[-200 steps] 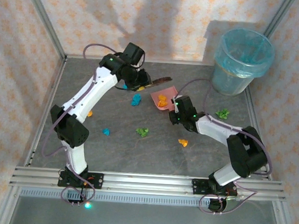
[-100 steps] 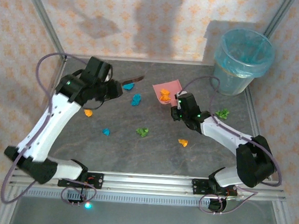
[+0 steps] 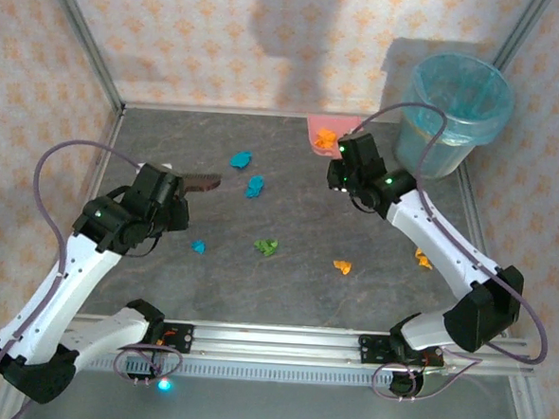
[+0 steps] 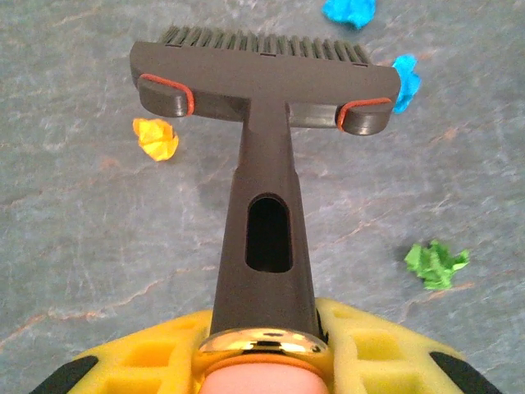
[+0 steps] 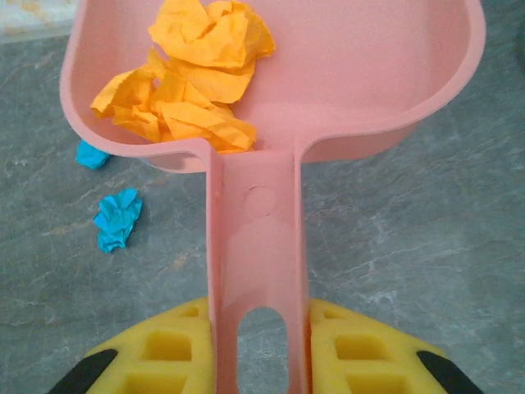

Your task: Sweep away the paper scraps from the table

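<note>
My left gripper (image 3: 170, 188) (image 4: 262, 349) is shut on the handle of the dark brown hand brush (image 3: 202, 181) (image 4: 262, 90), whose bristles point away over the table (image 3: 298, 220). Paper scraps lie loose there: blue ones (image 3: 240, 158) (image 3: 254, 186) (image 3: 198, 246), a green one (image 3: 267, 248) (image 4: 435, 264) and orange ones (image 3: 342, 267) (image 4: 156, 138). My right gripper (image 3: 345, 162) (image 5: 258, 332) is shut on the handle of the pink dustpan (image 3: 320, 132) (image 5: 353, 74), which carries crumpled orange scraps (image 5: 184, 82). Two blue scraps (image 5: 117, 219) lie beyond the pan's left side.
A pale blue bin (image 3: 453, 111) lined with a bag stands at the back right corner, just right of the dustpan. Another orange scrap (image 3: 423, 260) lies beside my right forearm. Aluminium rails (image 3: 281, 338) edge the table, with patterned walls behind.
My left arm has swung back to the near left, carrying the brush away from the dustpan. My right arm has carried the dustpan with its orange scraps to the back, near the bin.
</note>
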### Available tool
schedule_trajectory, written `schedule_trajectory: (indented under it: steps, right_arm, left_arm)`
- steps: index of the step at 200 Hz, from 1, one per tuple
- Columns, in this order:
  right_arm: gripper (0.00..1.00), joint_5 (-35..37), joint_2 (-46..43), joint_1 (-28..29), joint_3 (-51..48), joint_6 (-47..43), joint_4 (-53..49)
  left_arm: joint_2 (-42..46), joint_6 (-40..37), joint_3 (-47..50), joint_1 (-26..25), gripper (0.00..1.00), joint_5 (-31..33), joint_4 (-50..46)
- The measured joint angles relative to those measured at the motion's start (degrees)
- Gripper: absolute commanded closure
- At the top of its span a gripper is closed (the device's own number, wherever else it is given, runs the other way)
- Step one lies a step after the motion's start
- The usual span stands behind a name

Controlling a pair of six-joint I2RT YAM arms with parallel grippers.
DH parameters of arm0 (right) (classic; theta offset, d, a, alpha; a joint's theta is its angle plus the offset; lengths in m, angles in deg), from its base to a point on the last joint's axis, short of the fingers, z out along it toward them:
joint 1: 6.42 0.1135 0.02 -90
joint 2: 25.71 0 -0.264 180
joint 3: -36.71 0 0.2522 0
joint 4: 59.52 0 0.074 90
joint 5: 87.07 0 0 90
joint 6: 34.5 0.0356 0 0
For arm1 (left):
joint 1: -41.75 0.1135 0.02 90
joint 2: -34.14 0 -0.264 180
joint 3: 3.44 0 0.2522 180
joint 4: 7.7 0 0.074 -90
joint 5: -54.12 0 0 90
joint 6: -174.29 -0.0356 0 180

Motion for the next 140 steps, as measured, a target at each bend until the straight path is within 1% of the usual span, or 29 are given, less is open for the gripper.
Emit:
schedule_trajectory:
  steps: [37, 65, 100, 140]
  right_arm:
    - [1.00, 5.3, 1.8, 0.0, 11.6, 0.0, -6.4]
    - [1.00, 8.9, 5.6, -1.0, 21.3, 0.1, -11.5]
    - [1.00, 10.1, 14.2, -5.6, 37.5, 0.5, -17.7]
    - [1.00, 8.2, 24.7, -12.9, 53.5, 2.8, -23.8]
  left_arm:
    - [1.9, 0.2, 7.0, 0.0, 1.00, 0.8, 0.7]
    - [6.5, 0.5, 11.2, 0.0, 1.00, 0.7, 1.4]
    - [11.2, 0.7, 11.4, -1.0, 1.00, 0.8, 3.1]
    - [11.6, 0.7, 11.5, -2.7, 1.00, 0.9, 3.7]
